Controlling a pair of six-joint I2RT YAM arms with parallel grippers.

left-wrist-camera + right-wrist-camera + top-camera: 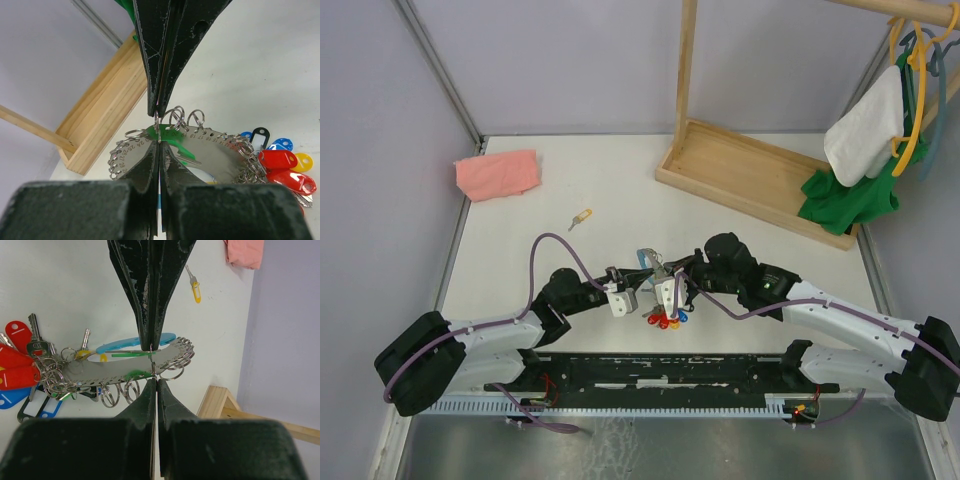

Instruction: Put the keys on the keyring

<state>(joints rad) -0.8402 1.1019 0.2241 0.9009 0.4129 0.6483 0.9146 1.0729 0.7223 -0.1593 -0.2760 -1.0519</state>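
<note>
Two scuffed black tools, the left tool [159,150] and the right tool [154,385], meet tip to tip, each clamped shut on the thin wire keyring [157,120], its curved grey numbered plate [100,375] fringed with small split rings [195,117]. One green-headed key [176,145] rests against that plate at the tips, beside one light-blue oblong tag [135,343] — the single yellow-headed key [581,217] lies on the white surface [620,180], well apart beyond the left tool.

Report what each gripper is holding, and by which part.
Both are shut on the keyring: the left gripper and the right gripper each pinch a small wire ring at the edge of the grey curved piece.
</note>
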